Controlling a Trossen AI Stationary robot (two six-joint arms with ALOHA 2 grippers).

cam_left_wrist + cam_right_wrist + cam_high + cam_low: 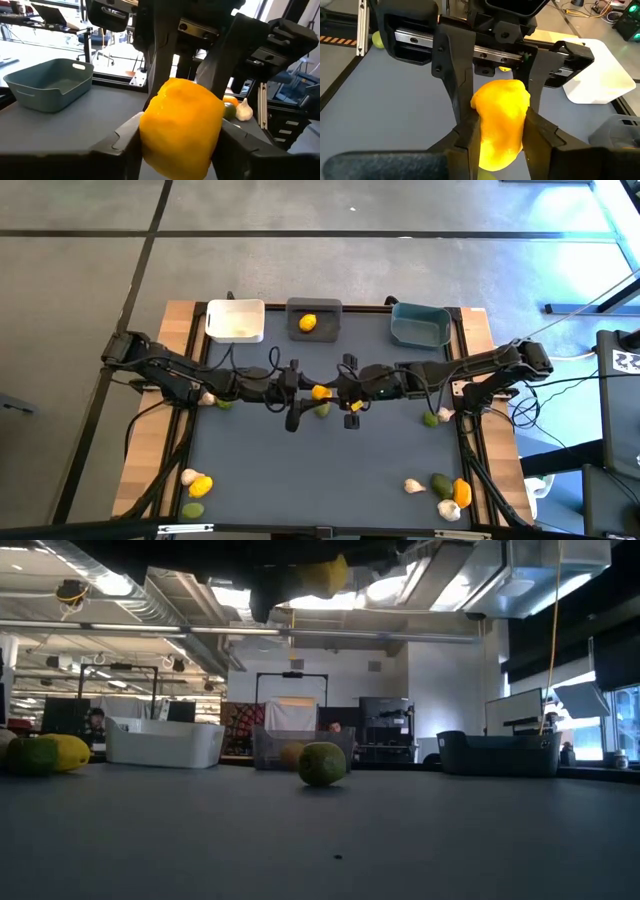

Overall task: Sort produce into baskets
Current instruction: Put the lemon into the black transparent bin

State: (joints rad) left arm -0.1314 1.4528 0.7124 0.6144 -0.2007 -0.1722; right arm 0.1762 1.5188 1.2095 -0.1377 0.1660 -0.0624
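Note:
A yellow lemon-like fruit (320,392) is held in the air over the table's middle, between both grippers. My left gripper (305,392) reaches it from the left and my right gripper (338,392) from the right; both are shut on it. In the low view the fruit (322,573) shows high above the table. At the far edge stand the white basket (235,320), the dark grey basket (314,308), which holds one yellow fruit (308,323), and the teal basket (420,326). A lime (322,410) lies on the table below the grippers. My left gripper pinches the yellow fruit's left part (150,135) between its two fingers (125,147). The fingers come level from the table's left. The fruit is lifted clear of the table. My right gripper pinches the same fruit's right part (485,145) between its two fingers (540,135). The fingers come level from the table's right, facing the left gripper's fingers (452,80). The fruit is lifted clear of the table.
Loose produce lies on the table: a lime (225,403) and a garlic (207,397) at the left, a lime (430,419) and a garlic (445,414) at the right, a small group at the near left (198,488) and another at the near right (447,492).

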